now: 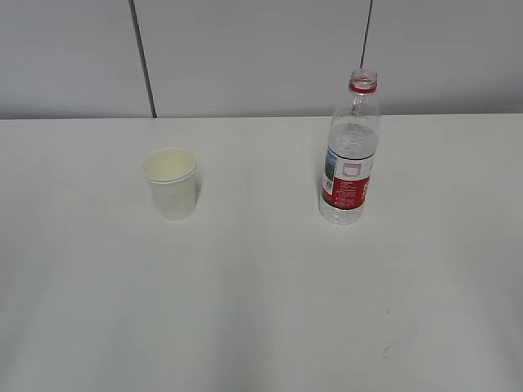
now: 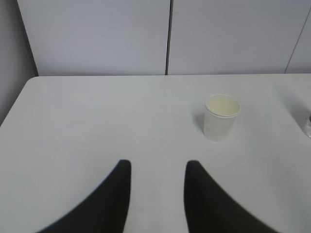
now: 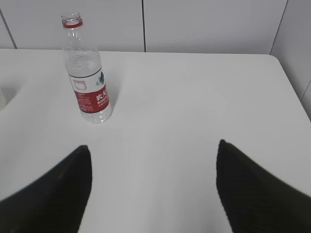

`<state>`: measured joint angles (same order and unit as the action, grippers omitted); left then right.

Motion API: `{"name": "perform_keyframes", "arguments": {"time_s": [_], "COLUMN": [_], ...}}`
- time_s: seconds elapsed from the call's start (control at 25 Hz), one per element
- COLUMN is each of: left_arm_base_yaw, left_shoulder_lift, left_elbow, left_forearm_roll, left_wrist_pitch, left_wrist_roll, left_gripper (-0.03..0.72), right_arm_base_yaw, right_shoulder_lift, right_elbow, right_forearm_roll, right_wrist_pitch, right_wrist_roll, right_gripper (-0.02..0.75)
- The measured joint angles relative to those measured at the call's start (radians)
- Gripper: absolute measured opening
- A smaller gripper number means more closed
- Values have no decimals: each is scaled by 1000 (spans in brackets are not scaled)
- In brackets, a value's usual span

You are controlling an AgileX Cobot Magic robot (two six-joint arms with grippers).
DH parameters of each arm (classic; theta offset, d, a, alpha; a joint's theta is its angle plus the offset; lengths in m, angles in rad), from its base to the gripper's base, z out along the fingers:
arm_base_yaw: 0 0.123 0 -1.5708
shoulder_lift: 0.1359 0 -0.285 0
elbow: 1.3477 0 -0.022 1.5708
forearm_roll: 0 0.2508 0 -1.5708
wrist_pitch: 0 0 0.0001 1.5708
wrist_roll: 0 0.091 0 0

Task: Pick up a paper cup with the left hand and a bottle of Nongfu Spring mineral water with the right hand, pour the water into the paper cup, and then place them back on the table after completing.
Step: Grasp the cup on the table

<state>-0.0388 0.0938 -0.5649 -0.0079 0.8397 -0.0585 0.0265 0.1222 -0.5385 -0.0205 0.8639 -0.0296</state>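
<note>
A white paper cup stands upright on the white table, left of centre. A clear bottle with a red label and red neck ring stands upright to its right, uncapped, with clear water in its lower part. Neither arm shows in the exterior view. In the left wrist view my left gripper is open and empty, with the cup ahead and to the right. In the right wrist view my right gripper is wide open and empty, with the bottle ahead at the far left.
A grey panelled wall runs behind the table's far edge. The table's left edge shows in the left wrist view and its right edge in the right wrist view. A small dark mark lies on the near table surface.
</note>
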Motion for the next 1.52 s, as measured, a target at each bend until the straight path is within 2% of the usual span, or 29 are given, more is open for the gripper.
{"name": "perform_keyframes", "arguments": {"time_s": [0.2,0.6,0.8,1.04,1.28,1.52], "left_arm_base_yaw": [0,0,0,0,0,0], "left_shoulder_lift": [192,492,662,864,1091,1313], "left_elbow": [0,18,119,255,275,275], "left_forearm_roll": [-8,-12,2,37,177,244], "left_wrist_pitch": [-158,-623,-848,-1231,-1485,-1709], "left_wrist_roll": [0,0,0,0,-98,-126], "left_gripper": [238,238,238,238,238,238], "right_arm_base_yaw": [0,0,0,0,0,0], "right_shoulder_lift": [220,591,725,855,985,1084], "right_elbow": [0,0,0,4,82,132], "right_forearm_roll": [4,4,4,6,3,-46], "right_wrist_pitch": [-188,-617,-697,-864,-1141,-1303], "right_wrist_roll": [2,4,4,5,5,41], "right_gripper": [587,586,587,587,586,586]}}
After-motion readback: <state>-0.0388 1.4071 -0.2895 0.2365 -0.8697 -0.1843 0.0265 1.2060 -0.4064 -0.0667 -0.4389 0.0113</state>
